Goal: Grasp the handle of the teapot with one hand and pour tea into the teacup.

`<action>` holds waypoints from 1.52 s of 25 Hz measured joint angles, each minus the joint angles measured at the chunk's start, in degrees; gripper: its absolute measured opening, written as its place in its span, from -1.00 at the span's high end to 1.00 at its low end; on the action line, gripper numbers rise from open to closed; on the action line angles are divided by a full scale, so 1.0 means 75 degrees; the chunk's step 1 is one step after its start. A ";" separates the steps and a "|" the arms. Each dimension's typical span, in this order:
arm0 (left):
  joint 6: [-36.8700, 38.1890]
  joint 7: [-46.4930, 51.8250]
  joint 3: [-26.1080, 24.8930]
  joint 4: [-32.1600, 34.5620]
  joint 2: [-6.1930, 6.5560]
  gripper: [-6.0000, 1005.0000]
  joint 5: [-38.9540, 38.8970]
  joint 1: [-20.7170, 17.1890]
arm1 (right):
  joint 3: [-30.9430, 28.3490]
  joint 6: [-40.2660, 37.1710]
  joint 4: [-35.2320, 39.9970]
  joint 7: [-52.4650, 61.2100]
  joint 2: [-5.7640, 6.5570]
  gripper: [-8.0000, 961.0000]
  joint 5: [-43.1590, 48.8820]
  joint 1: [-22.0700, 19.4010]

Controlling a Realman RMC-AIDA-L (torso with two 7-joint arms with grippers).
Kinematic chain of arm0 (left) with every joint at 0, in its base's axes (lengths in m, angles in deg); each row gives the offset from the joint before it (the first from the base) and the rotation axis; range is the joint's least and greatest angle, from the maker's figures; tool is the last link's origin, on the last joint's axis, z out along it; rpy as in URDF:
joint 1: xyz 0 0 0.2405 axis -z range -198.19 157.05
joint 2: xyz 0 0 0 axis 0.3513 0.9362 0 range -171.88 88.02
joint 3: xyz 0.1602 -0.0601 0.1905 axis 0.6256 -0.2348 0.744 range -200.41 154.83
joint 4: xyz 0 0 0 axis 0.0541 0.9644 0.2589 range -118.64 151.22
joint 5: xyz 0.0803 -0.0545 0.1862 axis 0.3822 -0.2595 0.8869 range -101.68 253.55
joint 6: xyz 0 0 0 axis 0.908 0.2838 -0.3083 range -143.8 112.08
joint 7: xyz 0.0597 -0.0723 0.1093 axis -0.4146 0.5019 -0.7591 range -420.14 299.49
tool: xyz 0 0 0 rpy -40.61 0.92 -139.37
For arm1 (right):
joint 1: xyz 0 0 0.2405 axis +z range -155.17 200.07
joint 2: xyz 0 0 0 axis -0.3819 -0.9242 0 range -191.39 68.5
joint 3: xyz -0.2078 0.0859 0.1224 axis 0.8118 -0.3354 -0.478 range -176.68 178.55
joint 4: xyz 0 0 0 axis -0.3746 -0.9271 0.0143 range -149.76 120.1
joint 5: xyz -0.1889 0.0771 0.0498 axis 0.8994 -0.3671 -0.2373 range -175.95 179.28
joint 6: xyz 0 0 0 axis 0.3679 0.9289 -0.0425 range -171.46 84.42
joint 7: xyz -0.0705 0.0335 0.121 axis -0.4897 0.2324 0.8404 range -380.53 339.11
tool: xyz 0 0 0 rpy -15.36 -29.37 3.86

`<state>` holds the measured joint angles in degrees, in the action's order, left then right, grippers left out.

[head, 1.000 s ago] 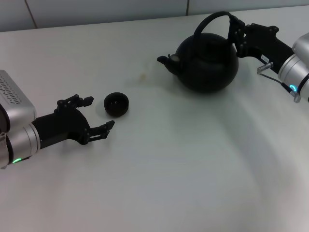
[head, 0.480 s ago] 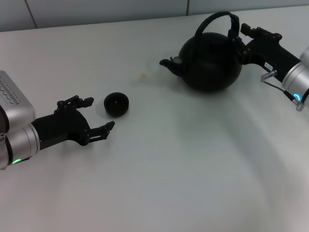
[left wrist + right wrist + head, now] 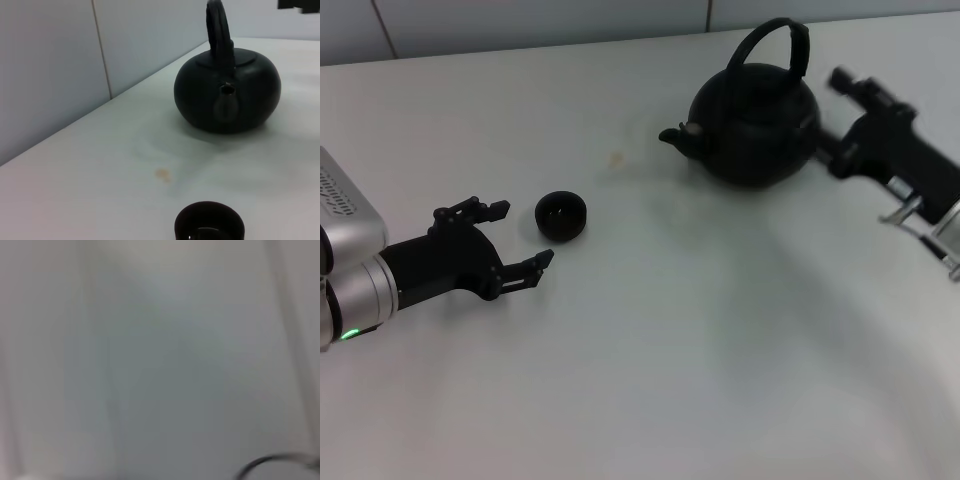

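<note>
A: Left side status?
B: Left gripper [image 3: 510, 240] low over the table [image 3: 650, 340], forearm reaching in from the near left corner, wrist roughly level. Fingers spread apart, holding nothing. Teacup [image 3: 561, 216] just beside the fingertips, upright, not touched.

A: Teapot?
B: Teapot [image 3: 755, 125] upright at the far right of the table, well apart from the teacup. Spout aimed toward the left side. Handle [image 3: 778, 40] arched over the top, free of any grip. From the left wrist view: teapot [image 3: 227, 92] straight ahead, spout facing the camera, teacup [image 3: 209, 226] close in front, small yellowish stain [image 3: 162, 174] on the table between them.

A: Right side?
B: Right gripper [image 3: 845, 120] just beside the pot's body on its right, arm coming in from the right edge, angled up toward the far side. Motion-blurred. Fingers apart, cannot tell whether still opening. Nothing held. Right wrist view too blurred to use.
</note>
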<state>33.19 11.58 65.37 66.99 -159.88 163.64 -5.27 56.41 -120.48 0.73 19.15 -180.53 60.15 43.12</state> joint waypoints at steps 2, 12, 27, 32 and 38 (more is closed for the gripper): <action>0.0000 0.0005 -0.0001 0.0000 0.0001 -0.68 0.0000 -0.0001 | 0.0177 -0.0196 0.0284 0.0394 0.0028 -0.48 0.0834 -0.0018; -0.0001 0.0011 -0.0002 0.0001 0.0001 -0.68 0.0001 -0.0002 | 0.0835 0.1139 0.0746 0.1947 -0.0033 -0.72 0.3821 0.1039; -0.0001 0.0011 -0.0002 0.0001 0.0001 -0.68 0.0001 -0.0025 | 0.1170 0.1507 0.0875 0.2133 -0.0048 -0.72 0.3803 0.1192; -0.0001 0.0010 -0.0002 0.0001 0.0001 -0.68 0.0001 -0.0025 | 0.1170 0.1510 0.0879 0.2141 -0.0048 -0.72 0.3803 0.1193; -0.0001 0.0010 0.0011 0.0001 0.0001 -0.68 0.0000 -0.0025 | 0.1170 0.1510 0.0879 0.2146 -0.0048 -0.72 0.3803 0.1193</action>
<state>33.18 11.65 65.45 67.00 -159.88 163.65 -5.46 65.18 -109.16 7.32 35.24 -180.89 88.67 52.07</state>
